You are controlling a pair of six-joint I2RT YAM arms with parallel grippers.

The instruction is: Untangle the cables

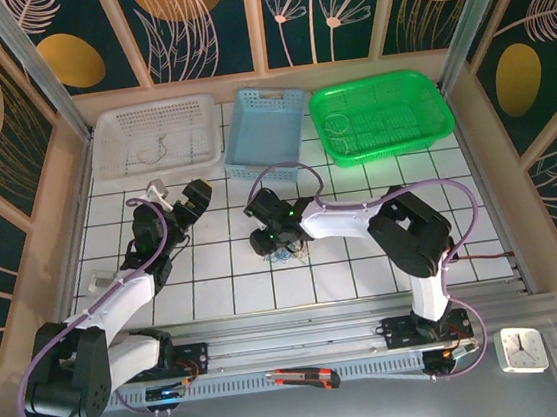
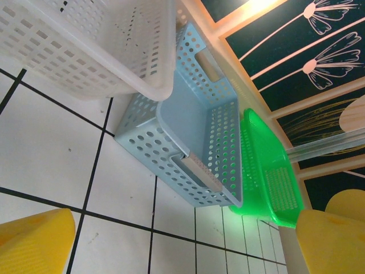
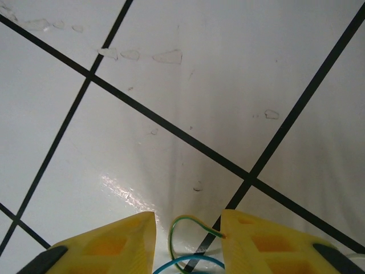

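The cables (image 1: 286, 256) lay tangled on the tiled table (image 1: 217, 288), in front of the blue basket (image 1: 265, 130). Their green-yellow and blue loops sat between the right gripper's (image 3: 187, 216) partly parted fingers. The left gripper (image 2: 182, 245) hung spread wide near the white basket (image 1: 155, 137), holding nothing.

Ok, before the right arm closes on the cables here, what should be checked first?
1. Right gripper over the cables: ok.
2. Wires between its jaws: ok, a green-yellow wire and a blue wire lie in the gap.
3. Wires clamped: not ok, the jaws stand apart.
4. Left gripper free to help: ok, open and empty, near the white basket.
5. Tangle's layout readable: cannot tell, the right gripper hides most of it from above.
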